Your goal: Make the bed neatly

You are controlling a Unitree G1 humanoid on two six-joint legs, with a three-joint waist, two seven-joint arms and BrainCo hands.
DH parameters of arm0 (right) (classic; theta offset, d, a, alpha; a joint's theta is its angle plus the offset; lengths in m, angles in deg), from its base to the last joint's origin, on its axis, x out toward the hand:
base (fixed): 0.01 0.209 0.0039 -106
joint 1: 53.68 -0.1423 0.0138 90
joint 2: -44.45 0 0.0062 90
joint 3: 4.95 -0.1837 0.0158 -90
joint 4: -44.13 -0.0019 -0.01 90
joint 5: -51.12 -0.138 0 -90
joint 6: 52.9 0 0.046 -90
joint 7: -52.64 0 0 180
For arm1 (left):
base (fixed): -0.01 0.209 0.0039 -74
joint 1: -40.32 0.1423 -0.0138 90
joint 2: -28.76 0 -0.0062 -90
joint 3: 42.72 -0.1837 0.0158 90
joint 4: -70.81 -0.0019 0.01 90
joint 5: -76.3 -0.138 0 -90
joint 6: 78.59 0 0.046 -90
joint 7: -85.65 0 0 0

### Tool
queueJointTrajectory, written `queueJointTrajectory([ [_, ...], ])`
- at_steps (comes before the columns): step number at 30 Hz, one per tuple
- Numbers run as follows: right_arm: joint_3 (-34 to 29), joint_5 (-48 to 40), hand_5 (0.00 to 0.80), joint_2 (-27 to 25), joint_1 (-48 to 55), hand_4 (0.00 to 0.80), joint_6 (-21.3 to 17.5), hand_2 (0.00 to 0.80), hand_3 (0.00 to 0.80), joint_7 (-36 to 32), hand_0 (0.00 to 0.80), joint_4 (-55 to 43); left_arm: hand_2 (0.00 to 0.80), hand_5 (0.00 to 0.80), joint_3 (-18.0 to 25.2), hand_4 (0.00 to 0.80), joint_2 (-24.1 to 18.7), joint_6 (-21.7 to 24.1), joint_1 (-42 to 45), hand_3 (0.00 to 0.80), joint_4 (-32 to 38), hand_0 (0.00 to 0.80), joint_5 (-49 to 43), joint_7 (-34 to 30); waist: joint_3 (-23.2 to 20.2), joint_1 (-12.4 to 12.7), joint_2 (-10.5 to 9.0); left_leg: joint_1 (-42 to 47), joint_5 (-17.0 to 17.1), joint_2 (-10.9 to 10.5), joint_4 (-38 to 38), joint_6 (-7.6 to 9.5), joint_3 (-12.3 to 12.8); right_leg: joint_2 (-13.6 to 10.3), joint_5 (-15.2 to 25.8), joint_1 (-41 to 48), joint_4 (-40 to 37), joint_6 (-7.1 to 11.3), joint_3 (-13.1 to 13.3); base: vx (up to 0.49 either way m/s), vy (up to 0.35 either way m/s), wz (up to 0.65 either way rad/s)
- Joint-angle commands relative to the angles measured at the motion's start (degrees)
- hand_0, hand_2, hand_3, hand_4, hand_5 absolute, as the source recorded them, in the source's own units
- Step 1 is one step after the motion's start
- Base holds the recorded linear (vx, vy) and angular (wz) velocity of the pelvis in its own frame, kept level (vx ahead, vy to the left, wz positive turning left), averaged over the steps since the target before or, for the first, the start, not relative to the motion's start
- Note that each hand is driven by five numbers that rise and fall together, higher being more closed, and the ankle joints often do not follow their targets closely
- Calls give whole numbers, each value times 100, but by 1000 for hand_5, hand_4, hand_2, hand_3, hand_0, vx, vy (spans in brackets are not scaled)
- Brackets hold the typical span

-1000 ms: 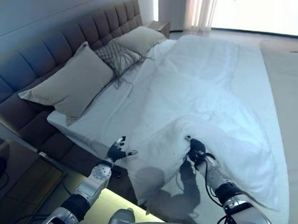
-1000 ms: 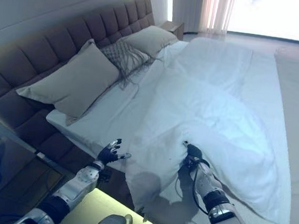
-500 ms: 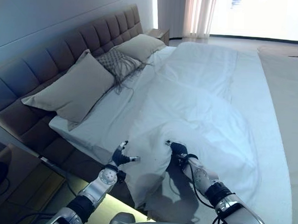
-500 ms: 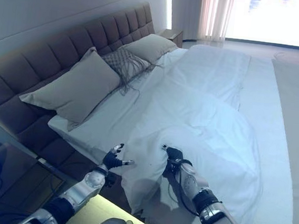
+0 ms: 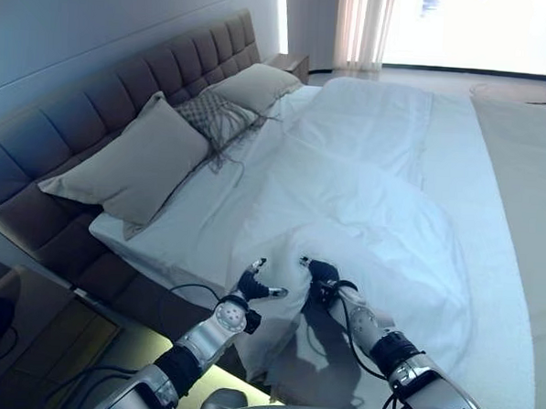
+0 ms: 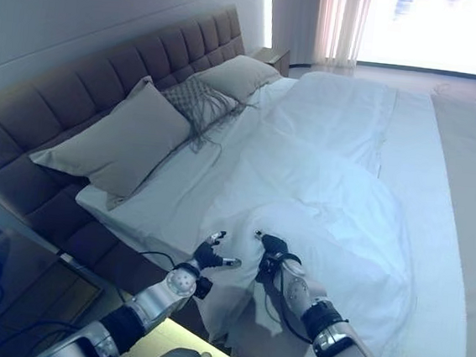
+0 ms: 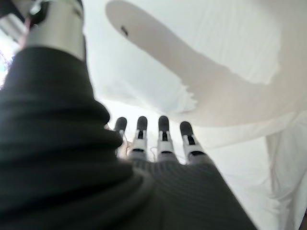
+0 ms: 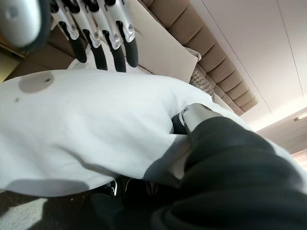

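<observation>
The white duvet (image 5: 365, 200) lies rumpled across the bed (image 5: 494, 179), bunched in folds near its nearer edge and smoother toward the far end. The right hand (image 5: 322, 273) pinches a fold of it at that edge, thumb and fingers closed on cloth. The left hand (image 5: 255, 285) hovers just beside, fingers straight and spread. Three pillows (image 5: 133, 165) lean against the padded headboard (image 5: 85, 112).

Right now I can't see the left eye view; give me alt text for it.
A rumpled white duvet lies across the bed, with the right hand gripping its near edge and the left hand open beside it. Three pillows lean against the padded headboard.
</observation>
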Motion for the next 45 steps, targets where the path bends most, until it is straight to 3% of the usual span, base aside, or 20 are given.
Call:
queueJointTrajectory([
  [1, -212, -3, 800, 684, -1149, 800, -86, 800, 800, -103, 800, -584, 0, 0, -166, 0, -35, -35, -798, 0, 346, 0, -18, 253, 316, -47, -485, 241, -272, 279, 295, -205, -122, -234, 2419, 1084, -2778, 823, -163, 9, -52, -1],
  [6, -230, -10, 800, 674, -1111, 800, 4, 800, 800, -79, 800, -706, 0, 0, -277, 0, 52, -382, -846, 0, 330, 0, -263, 533, 356, -127, -434, 207, -213, 346, 303, -244, -53, -231, 2411, 1077, -2772, 822, -215, 0, -15, 0],
  [10, -204, -62, 800, 666, -1112, 800, 56, 800, 800, -72, 800, -805, 0, 0, -408, 0, 55, -694, -1037, 0, 236, 0, -963, 748, 346, -195, -405, 210, -123, 356, 237, -280, -12, -262, 2423, 1096, -2744, 827, -289, 25, -2, -1],
  [13, -125, -164, 800, 727, -1155, 800, 9, 800, 800, 51, 800, -818, 0, 0, -518, 0, 41, -680, -1368, 0, 333, 0, -1862, 699, 326, -235, -373, 251, -97, 359, 164, -306, 25, -262, 2400, 1142, -2736, 841, -353, 36, 3, -1],
  [22, -87, -205, 800, 588, -1066, 800, 63, 800, 800, -154, 800, -918, 0, 0, -809, 0, 269, -294, -1497, 0, 182, 0, -2881, 660, 384, -346, -351, 112, -94, 304, 210, -294, 13, -326, 2455, 1053, -2775, 848, -363, -2, 8, 0],
  [29, -44, -285, 800, 603, -926, 800, -33, 800, 800, -84, 800, -1099, 0, 0, -1043, 0, 301, -241, -1229, 0, 39, 0, -2853, 762, 493, -283, -384, 102, -102, 373, 246, -313, 16, -322, 2463, 1123, -2807, 868, -442, -12, -37, -2],
  [36, -78, -231, 800, 699, -1011, 800, -150, 800, 800, -117, 800, -1095, 0, 0, -1255, 0, 492, -259, -977, 0, -422, 0, -2429, 402, 574, -234, -406, 40, -78, 402, 266, -317, 5, -329, 2496, 1106, -2815, 870, -463, -27, -16, 0],
  [45, -123, -261, 800, 795, -1156, 800, -158, 800, 800, -48, 800, -1100, 0, 0, -1373, 0, 613, -611, -816, 0, -687, 0, -1976, 237, 577, -195, -392, 78, -41, 422, 188, -315, 47, -312, 2527, 1161, -2879, 872, -512, 0, 0, 0],
])
